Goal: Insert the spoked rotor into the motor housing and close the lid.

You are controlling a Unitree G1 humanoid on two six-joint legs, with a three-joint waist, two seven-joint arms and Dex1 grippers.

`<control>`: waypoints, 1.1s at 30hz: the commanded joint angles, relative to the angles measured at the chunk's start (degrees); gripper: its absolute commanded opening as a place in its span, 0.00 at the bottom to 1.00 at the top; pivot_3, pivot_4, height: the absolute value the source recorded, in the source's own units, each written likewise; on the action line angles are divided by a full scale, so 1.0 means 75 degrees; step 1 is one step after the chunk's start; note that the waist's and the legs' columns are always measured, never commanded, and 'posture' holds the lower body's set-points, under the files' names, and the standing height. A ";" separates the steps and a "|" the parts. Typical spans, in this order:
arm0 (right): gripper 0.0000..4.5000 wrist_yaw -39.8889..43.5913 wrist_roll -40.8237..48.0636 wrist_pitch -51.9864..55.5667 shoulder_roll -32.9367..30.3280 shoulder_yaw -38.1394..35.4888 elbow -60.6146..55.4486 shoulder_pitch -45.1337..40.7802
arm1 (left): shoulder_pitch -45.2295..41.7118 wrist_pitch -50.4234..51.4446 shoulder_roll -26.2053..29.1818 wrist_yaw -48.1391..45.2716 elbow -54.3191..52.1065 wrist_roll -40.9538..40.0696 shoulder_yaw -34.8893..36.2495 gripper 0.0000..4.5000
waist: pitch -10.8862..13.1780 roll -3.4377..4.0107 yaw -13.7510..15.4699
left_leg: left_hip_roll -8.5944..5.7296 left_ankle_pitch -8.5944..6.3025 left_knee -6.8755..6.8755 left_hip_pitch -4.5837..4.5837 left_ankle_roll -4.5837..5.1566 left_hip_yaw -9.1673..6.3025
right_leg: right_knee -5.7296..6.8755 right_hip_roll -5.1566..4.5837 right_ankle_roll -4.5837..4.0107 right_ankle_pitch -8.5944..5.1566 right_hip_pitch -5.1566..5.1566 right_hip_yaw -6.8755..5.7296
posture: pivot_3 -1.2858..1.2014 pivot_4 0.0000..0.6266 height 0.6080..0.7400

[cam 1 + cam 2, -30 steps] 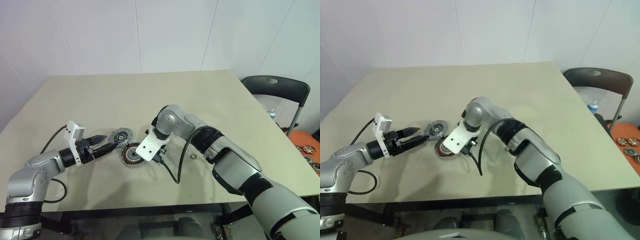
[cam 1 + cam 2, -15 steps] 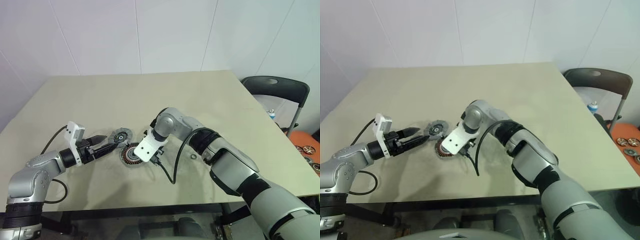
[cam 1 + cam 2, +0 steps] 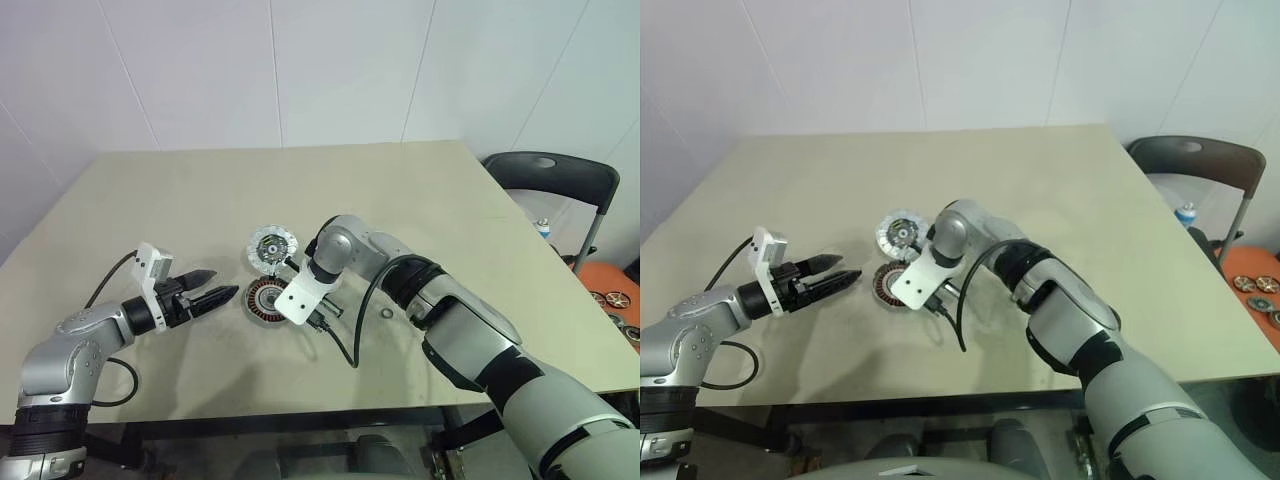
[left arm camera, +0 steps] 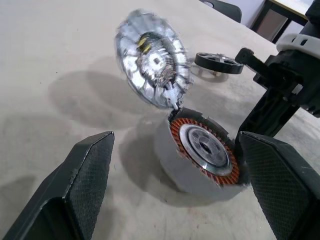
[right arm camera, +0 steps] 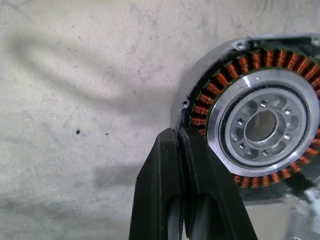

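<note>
Left wrist view: left gripper (image 4: 170,200) gapes wide, empty, aimed at the housing (image 4: 202,149), which lies flat mid-table (image 3: 150,190), windings up, centre bare. Right gripper (image 5: 186,160), jaws pinched together, holds its rim. Just beyond, the lid (image 4: 151,65) tilts on edge, inner face toward us. Farther off, the rotor (image 4: 218,62) lies flat, axis upright. Nothing inserted yet, I'd say; closing waits.
</note>
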 commanded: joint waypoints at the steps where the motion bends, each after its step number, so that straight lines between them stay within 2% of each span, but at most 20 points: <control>1: 0.00 -0.0056 0.0007 0.0206 0.0099 -0.0129 -0.0145 -0.0197 | -0.0153 -0.0153 0.0025 0.0022 -0.0064 0.0045 0.0038 0.95 | 0.0000 0.0000 -0.0004 | 0.0000 0.0000 0.0001 0.0000 0.0000 0.0000 | 0.0000 0.0000 0.0000 0.0000 0.0000 0.0000 | 0.52 0.00 1.00; 4: 0.00 -0.0010 -0.0009 0.0410 0.0113 -0.0142 -0.0177 -0.0257 | -0.0152 -0.0173 0.0016 0.0045 -0.0040 0.0039 0.0046 0.95 | 0.0000 0.0001 0.0000 | 0.0000 0.0000 0.0003 0.0002 0.0000 0.0000 | 0.0002 0.0001 0.0000 0.0000 0.0002 0.0000 | 0.52 0.00 1.00; 10: 0.00 0.0852 0.0254 0.1446 -0.0015 -0.0309 -0.0411 -0.0401 | -0.0144 -0.0214 -0.0056 0.0097 -0.0036 0.0060 0.0010 0.95 | 0.0001 0.0001 0.0025 | -0.0002 0.0001 0.0006 -0.0003 -0.0001 -0.0004 | 0.0000 0.0000 0.0000 0.0000 0.0004 -0.0001 | 0.52 0.00 1.00; 15: 0.00 0.1251 0.0228 0.1489 -0.0423 -0.0225 -0.0615 -0.0372 | -0.0229 -0.0252 -0.0052 0.0088 0.0065 0.0078 -0.0034 0.95 | 0.0002 0.0003 0.0034 | -0.0009 0.0000 0.0002 -0.0013 -0.0001 -0.0019 | -0.0006 -0.0007 0.0000 0.0000 0.0000 -0.0006 | 0.52 0.00 1.00; 22: 0.00 0.0726 -0.0149 0.1244 -0.0751 -0.0102 -0.0308 -0.0483 | -0.0402 -0.0314 -0.0078 0.0037 0.0245 0.0167 -0.0156 0.95 | 0.0002 0.0003 0.0016 | -0.0008 0.0001 0.0004 -0.0009 -0.0002 -0.0019 | -0.0003 -0.0003 0.0000 0.0000 0.0003 -0.0007 | 0.52 0.00 1.00; 33: 0.00 -0.0135 -0.0694 0.0817 -0.0637 0.0063 0.0489 -0.0905 | -0.0480 -0.0318 -0.0096 0.0020 0.0287 0.0201 -0.0208 0.95 | 0.0001 0.0002 0.0017 | -0.0009 0.0002 0.0012 -0.0006 -0.0003 -0.0019 | -0.0002 -0.0004 0.0000 0.0000 0.0010 -0.0007 | 0.52 0.00 1.00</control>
